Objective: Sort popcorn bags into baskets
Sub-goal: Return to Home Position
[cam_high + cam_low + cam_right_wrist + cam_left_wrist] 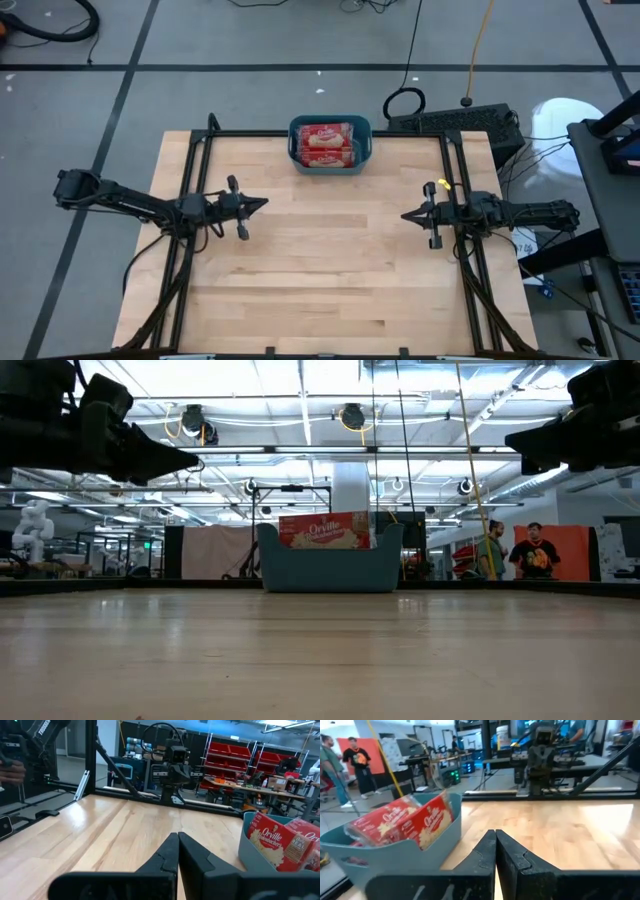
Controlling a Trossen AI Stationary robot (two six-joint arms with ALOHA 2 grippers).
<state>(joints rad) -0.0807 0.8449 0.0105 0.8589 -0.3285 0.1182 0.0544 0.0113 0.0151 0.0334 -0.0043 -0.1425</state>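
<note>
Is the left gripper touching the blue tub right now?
Apart. The high view shows bare tabletop between the left gripper and the teal tub.

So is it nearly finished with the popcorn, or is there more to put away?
Looks done: the popcorn bags sit in the blue basket at the far edge of the table, and I see none loose on it. Nothing is in hand: the left gripper and right gripper are shut and empty at opposite sides. Nothing visible is left.

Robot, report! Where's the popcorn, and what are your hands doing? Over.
Left gripper and right gripper: fingers shut, empty, at the sides of the wooden table. Red flat popcorn bags all in the teal plastic tub. Nothing in the way.
</note>
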